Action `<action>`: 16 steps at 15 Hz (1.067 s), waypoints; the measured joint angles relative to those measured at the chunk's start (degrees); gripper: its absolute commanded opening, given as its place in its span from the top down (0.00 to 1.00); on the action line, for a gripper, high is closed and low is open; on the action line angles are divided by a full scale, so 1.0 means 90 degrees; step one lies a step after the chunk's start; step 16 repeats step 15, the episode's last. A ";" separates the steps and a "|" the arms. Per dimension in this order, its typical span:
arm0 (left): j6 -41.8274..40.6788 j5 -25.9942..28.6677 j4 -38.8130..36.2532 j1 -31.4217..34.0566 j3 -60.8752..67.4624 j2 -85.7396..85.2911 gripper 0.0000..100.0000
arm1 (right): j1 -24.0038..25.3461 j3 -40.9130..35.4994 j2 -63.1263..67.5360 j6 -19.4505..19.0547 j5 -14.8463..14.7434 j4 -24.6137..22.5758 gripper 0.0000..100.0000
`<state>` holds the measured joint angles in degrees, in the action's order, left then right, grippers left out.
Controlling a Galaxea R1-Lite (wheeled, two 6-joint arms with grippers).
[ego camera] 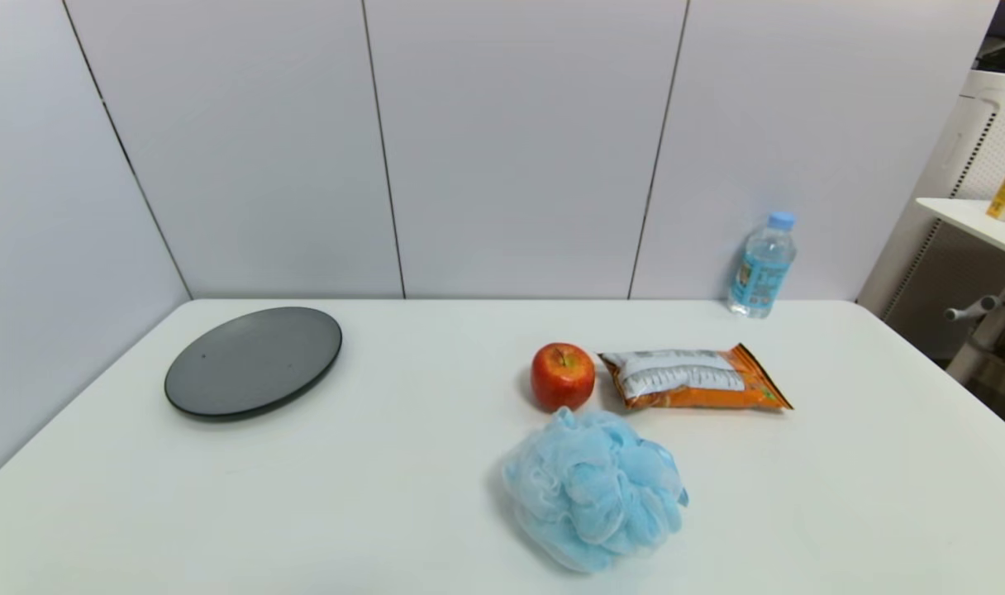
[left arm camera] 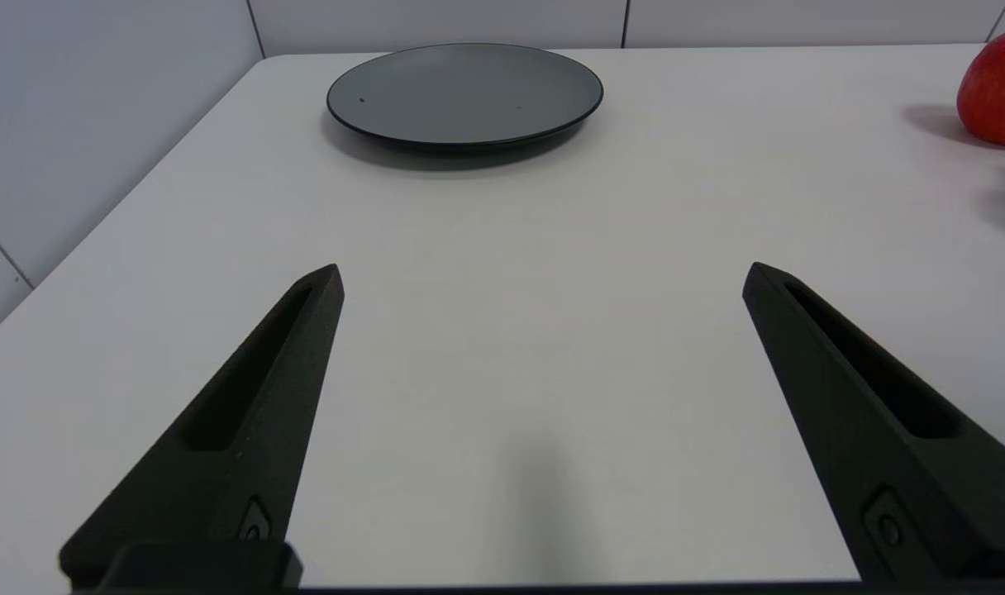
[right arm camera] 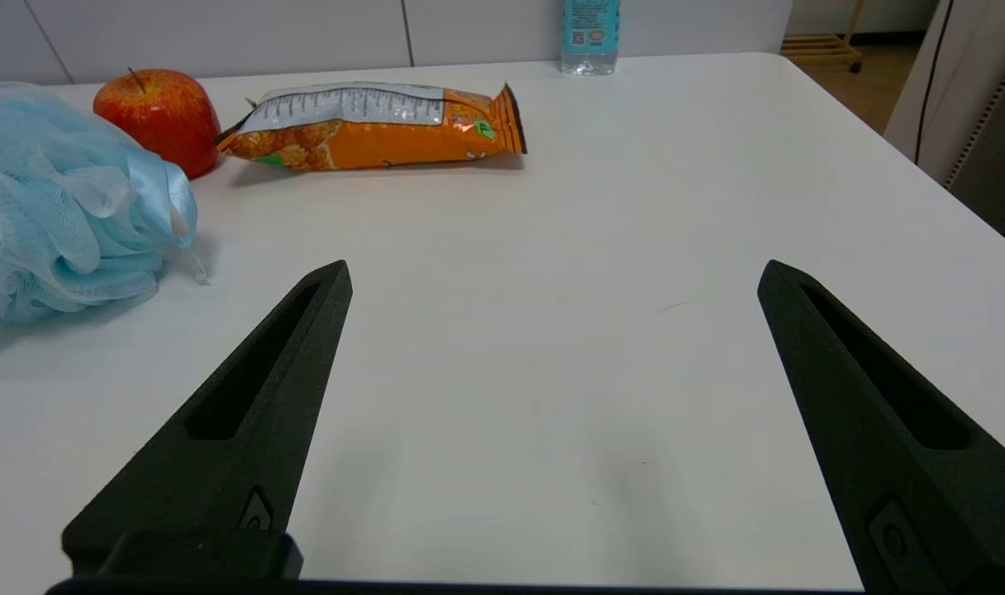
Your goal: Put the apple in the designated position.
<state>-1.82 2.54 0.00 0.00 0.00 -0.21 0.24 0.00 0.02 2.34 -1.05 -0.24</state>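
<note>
Red apple (ego camera: 562, 377) standing upright, stem up, on the white tabletop (ego camera: 403, 496), right of centre and nearer the far edge than the near one. Orange snack bag (ego camera: 694, 379) lies flat just beside the apple on its right, a narrow gap between them. Blue mesh puff (ego camera: 593, 487) sits on the near side of the apple, its upper edge reaching the apple's base in the head view; whether the two touch cannot be told. Dark grey round plate (ego camera: 253, 361) lies toward the far left corner, well apart from the apple. Clear water bottle (ego camera: 761, 266) with blue cap stands upright at the far edge, toward the far right corner.

Left gripper (left arm camera: 542, 274) low over the near left part of the tabletop, fingers spread wide and holding nothing, the plate ahead of it. Right gripper (right arm camera: 554, 273) low over the near right part of the tabletop, fingers likewise spread wide and holding nothing; the puff, apple and snack bag lie ahead and to one side. Neither arm appears in the head view
</note>
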 measured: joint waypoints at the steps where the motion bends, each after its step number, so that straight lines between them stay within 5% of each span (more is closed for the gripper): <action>1: -0.0003 0.0000 0.0000 0.0000 0.0000 0.0000 0.00 | 0.0000 0.0000 0.0000 0.0000 0.0000 0.0000 0.00; 16: 0.0000 0.0003 0.0000 0.0000 0.0000 0.0005 0.00 | 0.0000 0.0000 0.0000 0.0008 0.0000 0.0009 0.00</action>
